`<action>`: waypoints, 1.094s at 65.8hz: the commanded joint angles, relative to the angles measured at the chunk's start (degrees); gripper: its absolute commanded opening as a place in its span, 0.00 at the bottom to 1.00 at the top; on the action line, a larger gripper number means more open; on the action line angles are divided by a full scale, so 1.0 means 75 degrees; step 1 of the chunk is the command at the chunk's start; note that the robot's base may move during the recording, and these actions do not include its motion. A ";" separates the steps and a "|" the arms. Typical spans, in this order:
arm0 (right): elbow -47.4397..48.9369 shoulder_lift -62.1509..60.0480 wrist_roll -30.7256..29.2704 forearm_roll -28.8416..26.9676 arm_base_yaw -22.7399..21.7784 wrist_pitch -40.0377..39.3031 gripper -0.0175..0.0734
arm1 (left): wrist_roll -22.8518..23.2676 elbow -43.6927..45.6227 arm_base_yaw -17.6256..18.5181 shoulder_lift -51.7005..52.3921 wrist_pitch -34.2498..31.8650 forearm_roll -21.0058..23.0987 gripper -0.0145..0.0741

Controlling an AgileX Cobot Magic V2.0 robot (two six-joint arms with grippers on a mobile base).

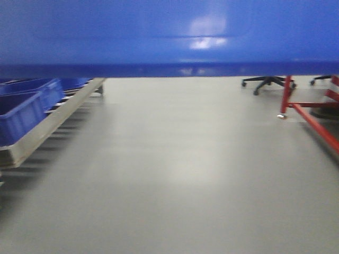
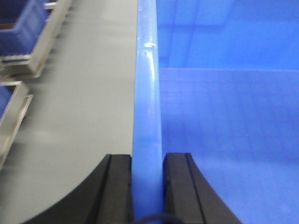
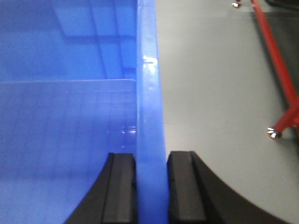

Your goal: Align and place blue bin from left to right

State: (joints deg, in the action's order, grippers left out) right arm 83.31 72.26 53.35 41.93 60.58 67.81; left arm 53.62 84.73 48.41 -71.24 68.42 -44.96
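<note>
Load: blue bin [image 1: 169,32], big, stiff, smooth plastic, probably slippery. My left jaws and right jaws each pinch an opposite side wall; keep level.

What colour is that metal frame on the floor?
The metal frame is red, clearest in the right wrist view.

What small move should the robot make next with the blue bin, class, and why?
Probably carry the blue bin level toward the rack on the left. The left gripper and right gripper each clamp a rim, and it hangs over bare floor, not yet beside the smaller bins.
</note>
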 commanded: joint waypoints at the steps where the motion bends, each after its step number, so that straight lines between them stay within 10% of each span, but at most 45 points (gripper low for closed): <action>1: 0.0073 -0.0019 0.0036 0.0166 0.0071 -0.1733 0.11 | 0.0049 0.0086 0.0088 0.0015 -0.1257 0.0097 0.04; 72: 0.0073 -0.0019 0.0036 0.0166 0.0071 -0.1733 0.11 | 0.0049 0.0086 0.0088 0.0015 -0.1257 0.0097 0.04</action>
State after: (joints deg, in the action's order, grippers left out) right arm 83.31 72.26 53.35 41.93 60.58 68.02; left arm 53.62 84.73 48.41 -71.24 68.42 -44.75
